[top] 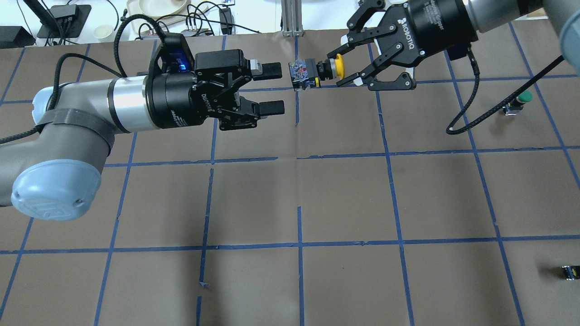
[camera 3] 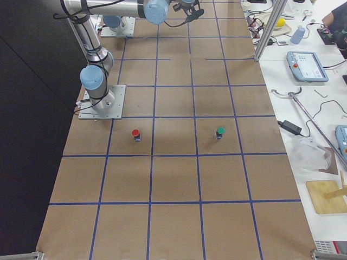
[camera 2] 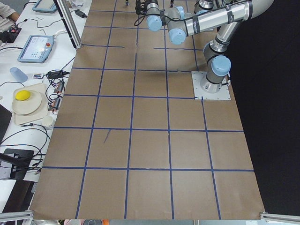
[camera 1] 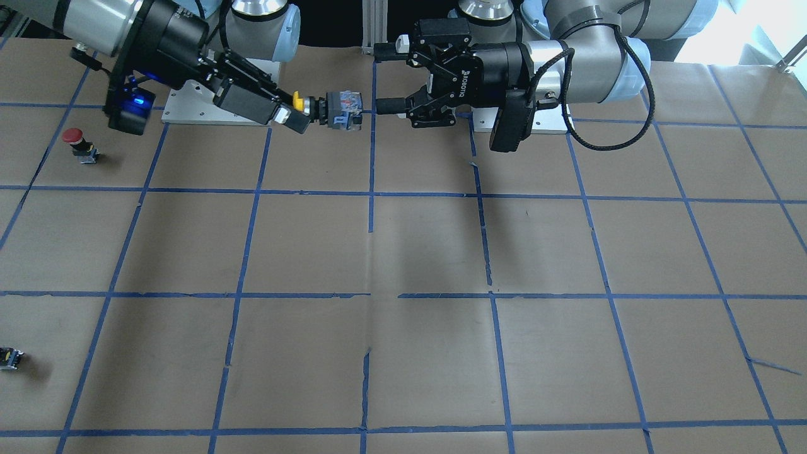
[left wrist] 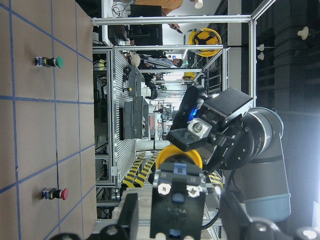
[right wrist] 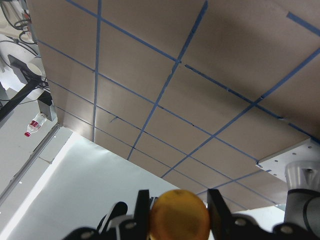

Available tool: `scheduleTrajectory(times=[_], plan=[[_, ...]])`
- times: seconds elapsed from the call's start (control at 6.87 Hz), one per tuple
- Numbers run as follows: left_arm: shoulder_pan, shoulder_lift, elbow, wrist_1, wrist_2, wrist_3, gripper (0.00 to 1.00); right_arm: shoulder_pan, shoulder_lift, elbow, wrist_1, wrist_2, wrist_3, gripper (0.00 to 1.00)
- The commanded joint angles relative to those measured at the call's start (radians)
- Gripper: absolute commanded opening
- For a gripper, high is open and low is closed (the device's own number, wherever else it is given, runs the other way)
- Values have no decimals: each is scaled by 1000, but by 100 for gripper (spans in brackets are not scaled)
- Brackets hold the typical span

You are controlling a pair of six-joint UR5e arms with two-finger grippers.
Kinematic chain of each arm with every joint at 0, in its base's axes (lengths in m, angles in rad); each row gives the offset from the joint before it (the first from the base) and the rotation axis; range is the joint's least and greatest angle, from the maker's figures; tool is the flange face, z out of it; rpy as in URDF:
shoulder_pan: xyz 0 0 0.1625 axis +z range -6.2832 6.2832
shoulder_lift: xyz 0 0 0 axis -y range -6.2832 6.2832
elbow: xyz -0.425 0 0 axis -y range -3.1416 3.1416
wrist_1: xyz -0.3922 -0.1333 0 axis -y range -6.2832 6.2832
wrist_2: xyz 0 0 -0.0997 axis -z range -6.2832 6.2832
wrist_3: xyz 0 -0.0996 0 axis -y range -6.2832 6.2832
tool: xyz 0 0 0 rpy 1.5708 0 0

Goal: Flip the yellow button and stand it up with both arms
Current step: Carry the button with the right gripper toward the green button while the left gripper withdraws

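— When we face the robot across the tabletop [camera 1: 441, 252], what lies before us?
— Brown paper crossed by blue tape lines [camera 1: 372, 194]. Above it the right hand [camera 1: 295, 108] is clamped on the cap of the yellow button [camera 1: 334, 110]. It holds the button level in the air, contact block towards the left hand [camera 1: 379, 79]. That hand's fingers are spread wide, just short of the block. A red-capped button [camera 1: 79, 142] and a small black block [camera 1: 9, 358] sit well apart at the view's left.
— And from overhead?
— We find the same pairing, plus a green-capped button [top: 521, 99] on the paper and a white bench [top: 321, 18] with cables beyond.
— The side views?
— Both hands are too small for us to judge. White benches with tablets run alongside.
— The wrist cameras?
— From the left wrist we look past the block at the right hand behind it, with aluminium framing [left wrist: 175, 20] and a yellow helmet [left wrist: 202, 40] in the room. From the right wrist the cap sits between two fingers, gridded paper beyond.
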Motion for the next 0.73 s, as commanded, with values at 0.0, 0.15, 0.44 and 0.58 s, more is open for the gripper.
scheduleTrajectory(times=[0.0,0.15,0.44,0.58], plan=[[3,-4,8,6,208,-12,86,-77,3,5,-8,-277,-263,17],[6,-14,16,7,309,-33,86,-94,4,5,-11,-462,-423,17],[24,-25,75,13,597,-42,86,-145,-2,47,-22,-651,-765,17],[19,-31,131,15,757,-80,82,-177,3,102,-94,-767,-906,15]])
